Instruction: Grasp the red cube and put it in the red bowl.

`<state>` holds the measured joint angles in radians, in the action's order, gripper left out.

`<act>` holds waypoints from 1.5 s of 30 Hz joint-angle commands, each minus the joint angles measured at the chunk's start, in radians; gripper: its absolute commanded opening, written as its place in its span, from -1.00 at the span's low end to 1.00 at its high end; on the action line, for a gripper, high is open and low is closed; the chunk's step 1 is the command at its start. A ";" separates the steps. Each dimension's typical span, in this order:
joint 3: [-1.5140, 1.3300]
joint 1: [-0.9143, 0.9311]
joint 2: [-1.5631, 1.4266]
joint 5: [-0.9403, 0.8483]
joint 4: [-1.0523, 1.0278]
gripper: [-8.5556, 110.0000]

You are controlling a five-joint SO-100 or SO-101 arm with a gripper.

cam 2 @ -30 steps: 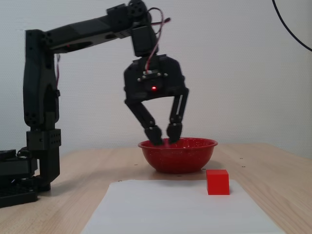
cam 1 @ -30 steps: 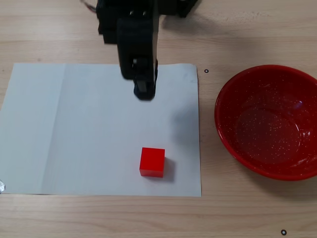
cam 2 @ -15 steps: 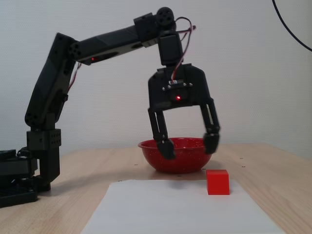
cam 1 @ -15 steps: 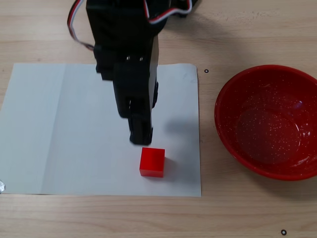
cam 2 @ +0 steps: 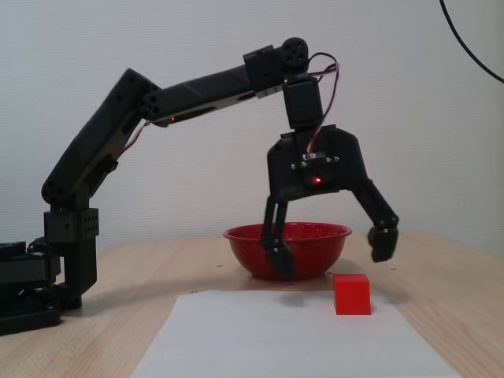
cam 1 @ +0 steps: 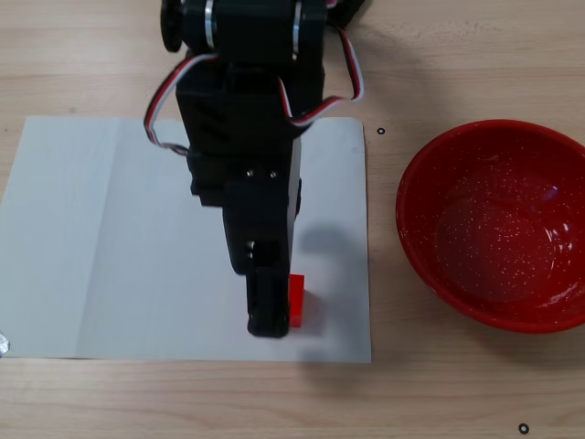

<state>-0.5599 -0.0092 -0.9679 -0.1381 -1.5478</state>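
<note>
In a fixed view from above, the black gripper (cam 1: 271, 315) hangs over the white paper sheet (cam 1: 91, 247), partly covering the red cube (cam 1: 297, 300) near the sheet's lower edge; the red bowl (cam 1: 498, 224) sits to the right, off the paper. In a fixed view from the side, the gripper (cam 2: 331, 256) hovers with jaws spread wide above the cube (cam 2: 352, 294), not touching it; the bowl (cam 2: 315, 240) stands farther back.

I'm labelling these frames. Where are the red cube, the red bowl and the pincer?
red cube (cam 2: 351, 294): a fixed view, front face.
red bowl (cam 1: 413, 190): a fixed view, left rim.
pincer (cam 2: 331, 250): a fixed view, midway between open fingertips.
</note>
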 commanded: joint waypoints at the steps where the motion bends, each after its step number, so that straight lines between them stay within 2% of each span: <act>1: 0.127 0.015 -0.041 0.005 0.037 -0.05; 11: 0.290 0.021 0.084 0.014 0.006 0.03; 31: 0.422 0.006 0.227 0.026 -0.008 0.01; 40: 0.433 0.000 0.245 0.015 -0.029 -0.05; 45: 0.442 -0.006 0.247 0.006 -0.037 -0.26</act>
<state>-0.2316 0.0000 -0.6565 -0.1243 -1.5754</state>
